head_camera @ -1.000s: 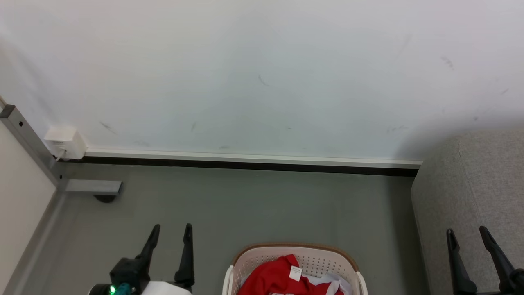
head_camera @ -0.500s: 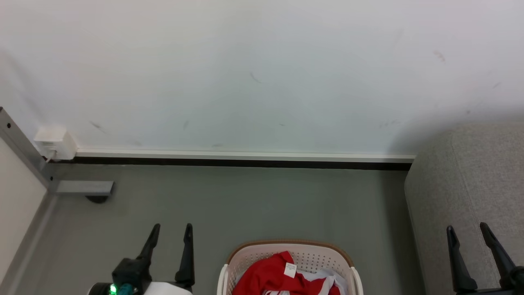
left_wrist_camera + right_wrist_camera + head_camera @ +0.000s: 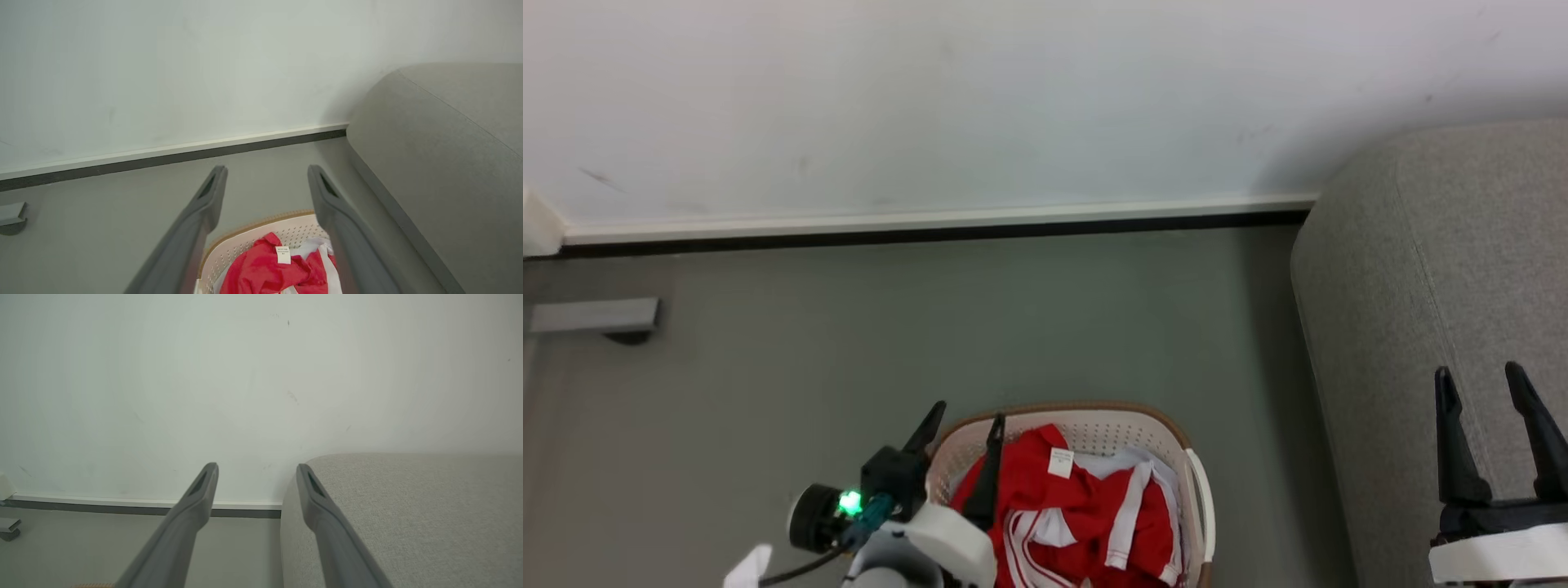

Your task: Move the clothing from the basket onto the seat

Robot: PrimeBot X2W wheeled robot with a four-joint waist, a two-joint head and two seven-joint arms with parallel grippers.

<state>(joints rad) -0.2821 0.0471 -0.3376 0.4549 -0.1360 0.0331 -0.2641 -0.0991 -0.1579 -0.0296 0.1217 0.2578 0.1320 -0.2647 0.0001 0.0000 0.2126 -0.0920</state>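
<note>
The clothing [image 3: 1086, 514] lies heaped in the basket [image 3: 1094, 415], which stands on the floor [image 3: 931, 327] near the seat [image 3: 1437, 269], with a strip of floor between them; none of it is on the seat yet. The left pincer [image 3: 967, 413] hovers over the basket's left rim with its jaws spread wide and nothing between them. In the left wrist view the red heap shows below and between the two fingers, apparently untouched. The right pincer [image 3: 1479, 371] is also wide open and empty, over the front part of the seat. The step in hand looks like the reach for a first garment. To do it well, the left pincer should shift a little toward the basket's middle, so that neither finger catches the rim, and then go straight down on the raised fold by the white label [image 3: 1060, 462], where the cloth is thickest. The jaws should close on a full bunch, not on a thin white trim strip, which could slip out. The lift should go straight up until the hanging ends clear the rim, or the light basket may tip or drag. The right pincer is best kept aside, leaving the seat free for the drop.
</note>
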